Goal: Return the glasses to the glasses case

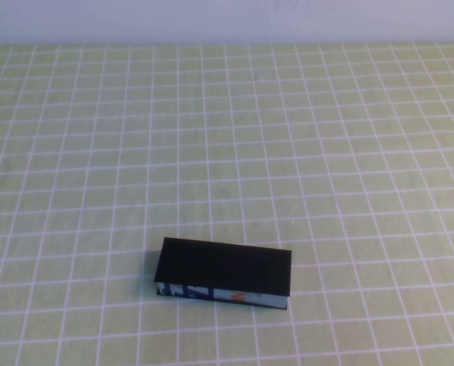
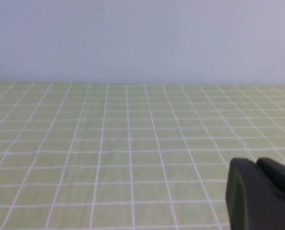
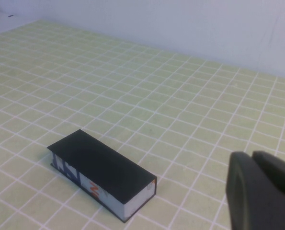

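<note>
A: Where is the glasses case [image 1: 225, 274] found?
B: Closed, on the checked tablecloth [image 1: 303, 137], near the front edge.
A: And the grippers?
B: The left gripper [image 2: 262, 196] and right gripper [image 3: 262, 191] are held off the cloth, the right one near the case; their jaws are closed.

The glasses case [image 1: 225, 273] [image 3: 103, 171] is seen as a rectangular black box lying flat on the green checked cloth, near the robot's edge and slightly left of centre. Its flap lid is closed, and a light-blue front edge with dark-blue and orange marks is turned toward the robot. The glasses cannot be seen.
</note>
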You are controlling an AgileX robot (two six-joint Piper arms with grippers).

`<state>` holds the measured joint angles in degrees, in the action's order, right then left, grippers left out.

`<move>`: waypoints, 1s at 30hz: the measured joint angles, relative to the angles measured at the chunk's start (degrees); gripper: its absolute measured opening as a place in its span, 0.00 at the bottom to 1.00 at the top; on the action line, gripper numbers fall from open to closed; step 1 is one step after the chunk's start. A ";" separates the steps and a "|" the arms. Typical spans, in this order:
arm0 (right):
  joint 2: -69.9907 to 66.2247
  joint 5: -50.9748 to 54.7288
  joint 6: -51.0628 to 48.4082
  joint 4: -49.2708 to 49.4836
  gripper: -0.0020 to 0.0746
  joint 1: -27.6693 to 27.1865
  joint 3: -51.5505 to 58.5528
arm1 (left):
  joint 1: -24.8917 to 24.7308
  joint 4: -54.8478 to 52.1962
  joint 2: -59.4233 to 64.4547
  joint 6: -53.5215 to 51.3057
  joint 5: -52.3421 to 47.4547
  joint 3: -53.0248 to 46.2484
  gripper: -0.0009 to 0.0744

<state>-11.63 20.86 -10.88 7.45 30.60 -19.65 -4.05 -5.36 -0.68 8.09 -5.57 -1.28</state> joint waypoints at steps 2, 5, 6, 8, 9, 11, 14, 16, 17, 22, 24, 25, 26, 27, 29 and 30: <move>0.00 0.00 0.00 0.00 0.00 0.00 0.00 | 0.00 2.68 0.00 -1.77 -0.47 0.00 0.01; 0.00 0.00 0.00 0.00 0.00 0.00 0.00 | 0.00 6.74 0.00 -8.83 -3.04 0.00 0.01; 0.00 0.00 0.00 0.00 0.00 0.00 0.00 | 0.00 7.62 0.00 -11.51 -3.50 0.00 0.01; 0.00 0.00 0.00 0.00 0.00 0.00 0.00 | 0.00 8.47 0.00 -14.55 -4.12 0.00 0.01; 0.00 0.00 0.00 0.00 0.00 0.00 0.00 | 0.03 8.75 0.00 -15.33 -4.61 0.00 0.01; 0.00 0.00 0.00 0.00 0.00 0.00 0.00 | 0.16 8.87 0.00 -15.46 -6.04 0.00 0.01; 0.00 0.00 0.00 0.00 0.00 0.00 0.00 | 0.61 8.87 0.00 -13.72 -11.39 0.00 0.01; 0.00 0.00 0.00 0.00 0.00 0.00 0.00 | 0.64 8.87 0.00 -12.53 -14.42 0.00 0.01; 0.00 0.00 0.00 0.00 0.00 0.00 0.00 | 0.64 8.98 0.00 -11.81 -14.65 0.00 0.01; 0.00 0.00 0.00 0.00 0.00 0.00 0.00 | 0.64 9.95 0.00 -8.09 -14.88 0.00 0.01; 0.00 0.00 0.00 0.00 0.00 0.00 0.00 | 0.64 10.20 0.00 -7.52 -14.91 0.00 0.01; 0.00 0.00 0.00 0.00 0.00 0.00 0.00 | 0.64 10.20 0.00 -7.50 -14.91 0.00 0.01; 0.00 0.00 0.00 0.00 0.00 0.00 0.00 | 0.64 10.20 0.00 -7.40 -14.91 0.00 0.01; 0.00 0.00 0.00 0.00 0.00 0.00 0.00 | 0.64 10.20 0.00 -7.40 -14.91 0.00 0.01; 0.00 0.00 0.00 0.00 0.00 0.00 0.00 | 0.64 10.27 0.00 -7.40 -14.91 0.00 0.01; 0.00 0.00 0.00 0.00 0.00 0.00 0.00 | 0.64 10.27 0.00 -7.40 -14.91 0.00 0.01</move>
<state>-11.63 20.86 -10.88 7.45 30.60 -19.65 -3.41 4.91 -0.68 0.69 -20.49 -1.28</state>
